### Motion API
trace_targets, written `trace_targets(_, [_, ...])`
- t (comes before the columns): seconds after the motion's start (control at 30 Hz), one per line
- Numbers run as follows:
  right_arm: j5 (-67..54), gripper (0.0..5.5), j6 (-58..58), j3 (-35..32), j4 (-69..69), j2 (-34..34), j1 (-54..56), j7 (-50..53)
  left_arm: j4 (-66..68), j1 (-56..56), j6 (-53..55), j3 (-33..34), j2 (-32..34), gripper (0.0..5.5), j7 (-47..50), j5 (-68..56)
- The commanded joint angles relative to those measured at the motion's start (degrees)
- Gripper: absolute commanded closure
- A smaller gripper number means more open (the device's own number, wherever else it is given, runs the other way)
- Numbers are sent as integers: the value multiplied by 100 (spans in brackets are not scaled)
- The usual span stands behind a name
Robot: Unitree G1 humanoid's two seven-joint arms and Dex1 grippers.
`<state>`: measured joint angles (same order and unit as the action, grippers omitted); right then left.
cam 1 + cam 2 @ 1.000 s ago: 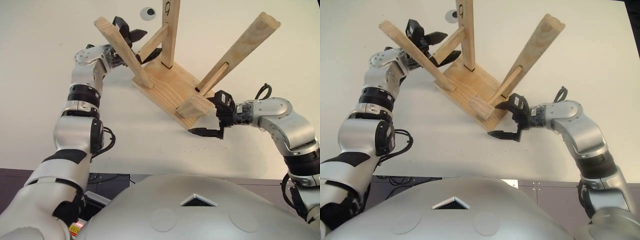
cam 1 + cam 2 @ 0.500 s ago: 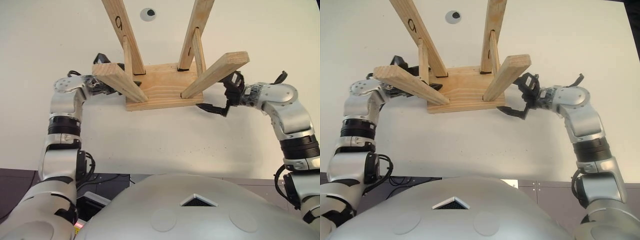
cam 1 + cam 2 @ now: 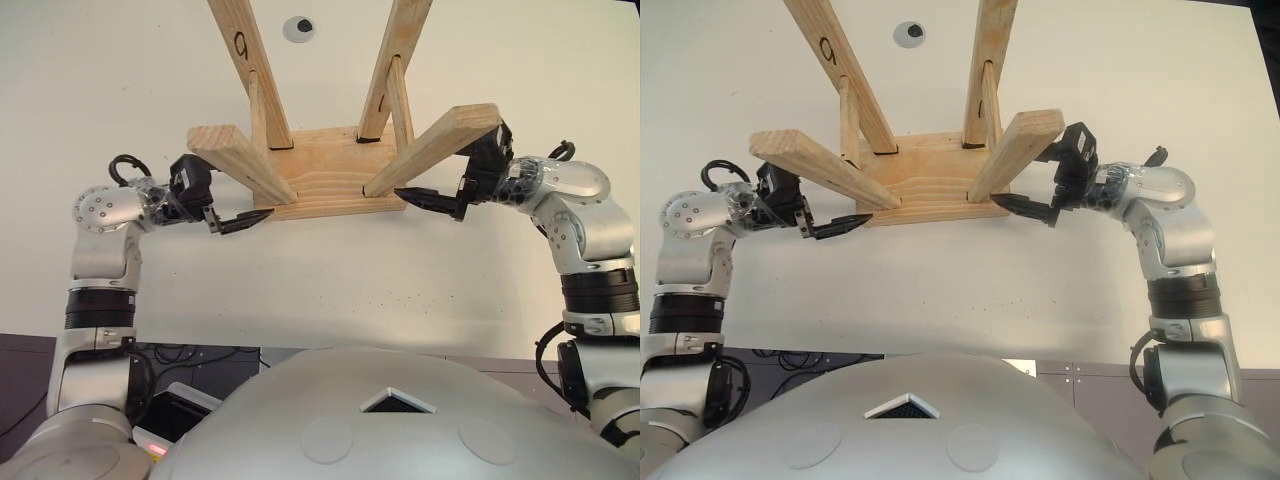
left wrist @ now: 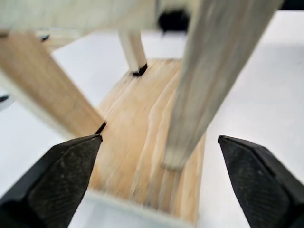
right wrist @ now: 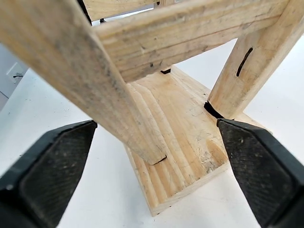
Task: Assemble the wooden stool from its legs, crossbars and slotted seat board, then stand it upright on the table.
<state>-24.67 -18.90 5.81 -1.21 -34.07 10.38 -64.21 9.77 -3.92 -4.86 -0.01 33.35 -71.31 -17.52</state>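
Observation:
The wooden stool stands upside down on the white table, its slotted seat board (image 3: pixel 325 178) flat on the surface. Two far legs (image 3: pixel 240 50) rise steeply, and two near legs (image 3: pixel 230 160) lean toward me. Thin crossbars (image 3: pixel 258 105) join the legs on each side. My left gripper (image 3: pixel 245 195) is open at the seat's left end, its fingers (image 4: pixel 66 171) straddling the near left leg. Open too, my right gripper (image 3: pixel 432 180) sits at the seat's right end, with its fingers (image 5: pixel 52 161) on either side of the near right leg (image 5: pixel 95 90). Neither gripper holds anything.
A small round black and white disc (image 3: pixel 296 28) lies on the table behind the stool. The table's front edge (image 3: pixel 400 338) runs just ahead of my body, with bare white surface between it and the stool.
The stool has turned from a skewed pose to square with the table. My left gripper came forward from behind the near left leg; my right gripper rose to the seat's right end.

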Motion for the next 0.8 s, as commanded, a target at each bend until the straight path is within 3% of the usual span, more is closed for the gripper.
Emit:
trace_targets(0.03, [12, 161, -35, 80, 29, 55, 97, -96, -206, 59, 186, -51, 40, 166, 37, -100])
trace_targets(0.47, [-309, 408, -476, 117, 212, 221, 64, -62, -315, 48, 913, 38, 216, 390, -156, -574])
trace_targets(0.53, [-764, 412, -1070, -63, 437, 251, 97, -38, -725, 46, 1778, 108, 264, 421, -87, -1075])
trace_targets(0.67, [-1803, 414, -2804, -467, 947, -64, 214, 117, -1436, -438, 4424, 587, 391, 425, 615, -2763])
trace_targets(0.8, [-3033, 430, -5834, -1108, 293, -118, 1099, 842, -793, -1575, 7528, 614, 817, 425, 1151, -3673])
